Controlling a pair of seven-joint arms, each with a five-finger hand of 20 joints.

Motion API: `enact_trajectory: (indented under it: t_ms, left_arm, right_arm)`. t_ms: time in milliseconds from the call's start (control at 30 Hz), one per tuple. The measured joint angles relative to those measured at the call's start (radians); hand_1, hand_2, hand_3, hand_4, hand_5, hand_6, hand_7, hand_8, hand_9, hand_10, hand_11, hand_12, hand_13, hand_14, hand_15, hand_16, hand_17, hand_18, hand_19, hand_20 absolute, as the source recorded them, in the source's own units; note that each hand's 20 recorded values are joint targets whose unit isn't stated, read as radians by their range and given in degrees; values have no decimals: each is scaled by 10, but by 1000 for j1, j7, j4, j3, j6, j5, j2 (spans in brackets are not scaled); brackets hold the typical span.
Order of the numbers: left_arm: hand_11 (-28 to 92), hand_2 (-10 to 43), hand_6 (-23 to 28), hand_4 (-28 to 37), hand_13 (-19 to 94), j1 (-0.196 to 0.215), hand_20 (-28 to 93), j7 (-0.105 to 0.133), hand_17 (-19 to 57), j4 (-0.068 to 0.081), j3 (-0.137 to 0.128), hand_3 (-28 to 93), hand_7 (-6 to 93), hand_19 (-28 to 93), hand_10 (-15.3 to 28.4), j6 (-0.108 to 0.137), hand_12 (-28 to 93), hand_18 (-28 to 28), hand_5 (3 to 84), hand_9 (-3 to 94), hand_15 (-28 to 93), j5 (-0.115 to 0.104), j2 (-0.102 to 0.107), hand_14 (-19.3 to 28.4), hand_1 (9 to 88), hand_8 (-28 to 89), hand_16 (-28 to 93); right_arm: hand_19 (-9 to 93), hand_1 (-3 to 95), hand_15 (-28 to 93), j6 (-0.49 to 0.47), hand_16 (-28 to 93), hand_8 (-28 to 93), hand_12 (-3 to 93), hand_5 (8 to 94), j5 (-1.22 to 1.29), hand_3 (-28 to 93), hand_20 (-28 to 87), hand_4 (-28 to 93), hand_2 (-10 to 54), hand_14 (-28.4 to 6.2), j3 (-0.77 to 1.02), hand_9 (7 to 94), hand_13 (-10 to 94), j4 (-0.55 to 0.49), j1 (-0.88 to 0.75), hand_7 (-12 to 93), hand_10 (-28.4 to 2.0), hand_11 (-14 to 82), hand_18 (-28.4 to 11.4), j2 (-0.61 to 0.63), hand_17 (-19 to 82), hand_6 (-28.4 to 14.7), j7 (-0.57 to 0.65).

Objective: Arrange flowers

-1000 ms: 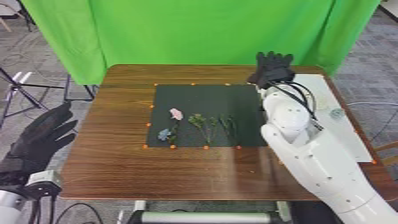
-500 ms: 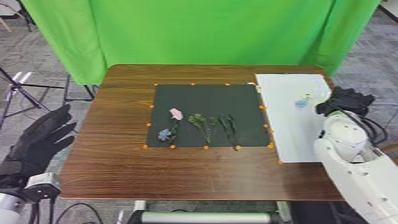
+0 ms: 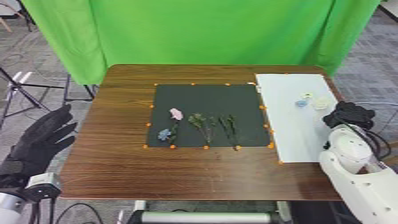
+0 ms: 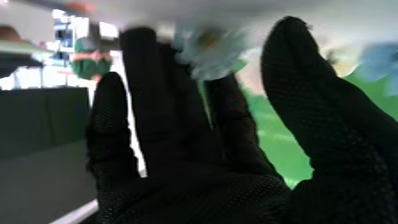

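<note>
Seemingly partway: pale blooms [image 3: 321, 103] beside spread right hand [image 4: 191, 195]. Likely unplaced, farther leftward: pink flower [image 3: 176, 114], blue flower [image 3: 164, 134], green sprigs [image 3: 198, 120].

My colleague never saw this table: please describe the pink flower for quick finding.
Find the dark mat on the brown table. The pink flower lies in its left part, farther from the robot than the blue flower there. On this mat, no other bloom is pink.
</note>
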Motion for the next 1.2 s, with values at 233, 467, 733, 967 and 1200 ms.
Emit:
enact_trajectory:
  t_ms: [233, 467, 733, 967, 1200]
  left_arm:
    - [84, -17, 6, -273, 122, 4, 88, 0, -131, 0, -6, 702, 212, 340, 88, 0, 204, 182, 197, 182, 162, 0, 1, 120, 240, -110, 66]
    - [83, -17, 5, -273, 122, 3, 88, -1, -131, 0, -13, 702, 213, 338, 88, -1, 204, 181, 196, 182, 162, 1, 2, 120, 240, -111, 66]
    - [84, -17, 5, -273, 122, -4, 89, -6, -131, 3, -6, 701, 214, 339, 89, -2, 205, 181, 196, 182, 162, 1, 6, 120, 241, -112, 66]
    - [83, -17, 5, -272, 122, -8, 89, -9, -130, 7, -1, 702, 213, 339, 88, -2, 204, 181, 196, 181, 160, 0, 23, 119, 240, -111, 66]
    - [83, -18, 5, -273, 122, -14, 88, -14, -130, 8, 7, 703, 212, 338, 88, -2, 205, 181, 197, 181, 159, 0, 24, 120, 239, -111, 66]
  right_arm:
    - [840, 533, 460, 120, 387, -16, 494, 739, -68, 808, 499, -283, -95, -10, 24, 877, 816, -21, -75, 448, -48, 180, -201, 24, 352, 14, -61]
    - [838, 532, 452, 144, 406, -12, 500, 757, -60, 814, 506, -283, -95, -10, -15, 885, 823, -95, -72, 429, -51, 169, -204, 23, 356, 11, -113]
    - [836, 532, 449, 205, 412, -5, 504, 758, -35, 814, 509, -283, -95, -10, -213, 887, 824, -187, 85, 426, -50, 166, -203, -36, 358, 10, -242]
    - [834, 532, 447, 163, 416, -5, 505, 757, -17, 813, 511, -283, -95, -10, -388, 888, 824, -184, 250, 426, -50, 165, -202, -186, 358, 11, -381]
    - [833, 531, 445, 85, 417, -7, 504, 754, -32, 813, 512, -283, -95, -10, -488, 887, 823, -97, 325, 430, -51, 164, -202, -342, 358, 12, -398]
